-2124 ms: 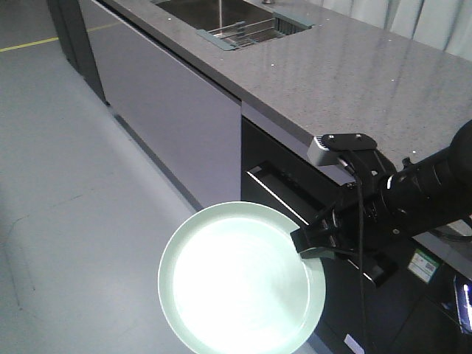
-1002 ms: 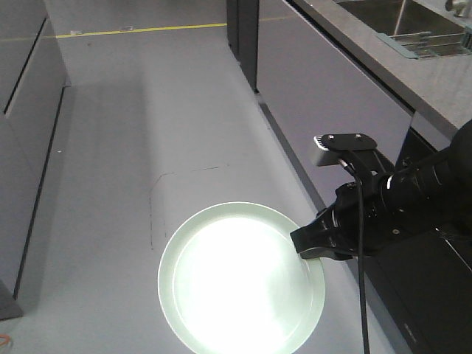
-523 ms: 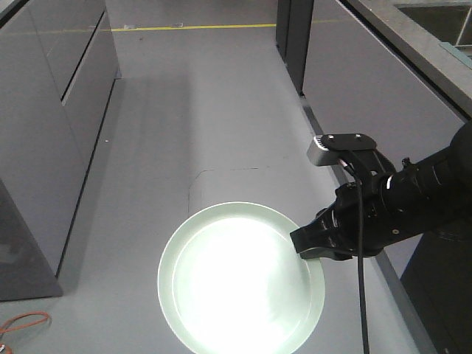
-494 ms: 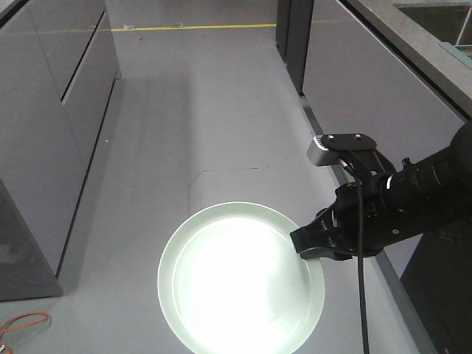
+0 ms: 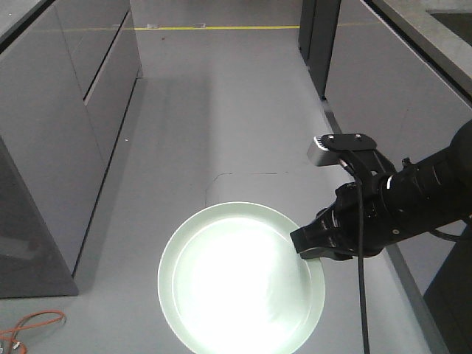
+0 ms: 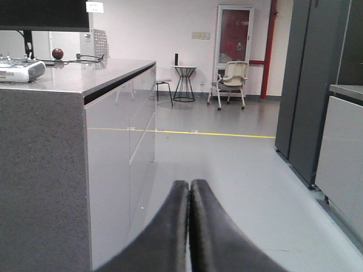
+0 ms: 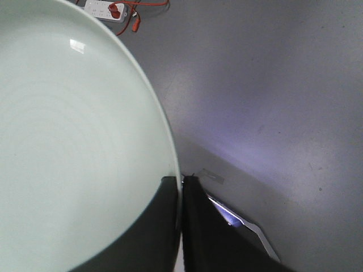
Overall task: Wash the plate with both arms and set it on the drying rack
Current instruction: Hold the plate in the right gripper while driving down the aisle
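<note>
Glare is washing out much of the plate point(image 5: 240, 287); the right wrist view's edges are cropping most of it.

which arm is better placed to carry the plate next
Right. The right end effector grips the plate by its rim above the floor; the left end effector is shut on nothing, no plate in its view.

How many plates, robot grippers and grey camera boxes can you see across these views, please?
Plates: 1, the plate
Grippers: 2, the right gripper with jaws shut on the plate's rim, and the left gripper with jaws shut and empty
Grey camera boxes: 1, the camera box on the right arm
Total: 4
</note>
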Available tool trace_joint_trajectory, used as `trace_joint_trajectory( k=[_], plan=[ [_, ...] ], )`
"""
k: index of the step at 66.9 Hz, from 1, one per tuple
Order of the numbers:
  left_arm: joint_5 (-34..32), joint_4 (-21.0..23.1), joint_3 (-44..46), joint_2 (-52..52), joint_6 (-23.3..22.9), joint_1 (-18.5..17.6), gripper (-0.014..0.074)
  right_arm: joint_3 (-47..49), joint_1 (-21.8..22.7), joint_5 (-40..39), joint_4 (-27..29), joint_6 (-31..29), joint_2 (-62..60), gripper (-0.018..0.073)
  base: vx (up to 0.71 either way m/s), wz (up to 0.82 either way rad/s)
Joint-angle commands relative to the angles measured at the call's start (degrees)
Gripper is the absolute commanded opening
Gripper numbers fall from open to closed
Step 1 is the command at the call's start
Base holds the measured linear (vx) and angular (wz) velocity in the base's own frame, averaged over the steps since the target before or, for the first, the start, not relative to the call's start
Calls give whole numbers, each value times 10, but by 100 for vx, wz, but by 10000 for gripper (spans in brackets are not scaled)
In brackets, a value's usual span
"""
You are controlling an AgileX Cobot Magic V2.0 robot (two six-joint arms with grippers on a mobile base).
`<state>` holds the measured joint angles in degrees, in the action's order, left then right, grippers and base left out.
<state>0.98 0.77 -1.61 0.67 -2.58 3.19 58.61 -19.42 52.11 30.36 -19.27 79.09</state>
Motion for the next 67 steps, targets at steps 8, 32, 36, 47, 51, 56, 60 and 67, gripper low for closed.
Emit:
trace_joint_trajectory(
  k=[8,32,36,47,51,56,60,67],
  plan=[
    [-43,1,16,8,1,-2,-6,15,1,-13,19,-2,-19,-1,10,12],
    [-43,1,16,8,1,-2,-6,15,1,-13,19,-2,-19,-1,11,7],
    [-43,1,16,8,1,-2,-6,15,1,-13,19,-2,-19,-1,13,3],
    [-43,1,16,8,1,-2,-6,15,1,-13,19,-2,-19,-1,14,2],
    [-43,1,16,8,1,-2,-6,15,1,-13,19,-2,-19,-1,14,2],
    [-43,1,16,8,1,-2,-6,15,1,-13,19,-2,-19,-1,14,2],
    [-43,1,16,8,1,-2,-6,15,1,-13,19,-2,-19,-1,14,2],
    [-43,1,16,8,1,-2,-6,15,1,-13,19,-2,-19,-1,14,2]
  ],
)
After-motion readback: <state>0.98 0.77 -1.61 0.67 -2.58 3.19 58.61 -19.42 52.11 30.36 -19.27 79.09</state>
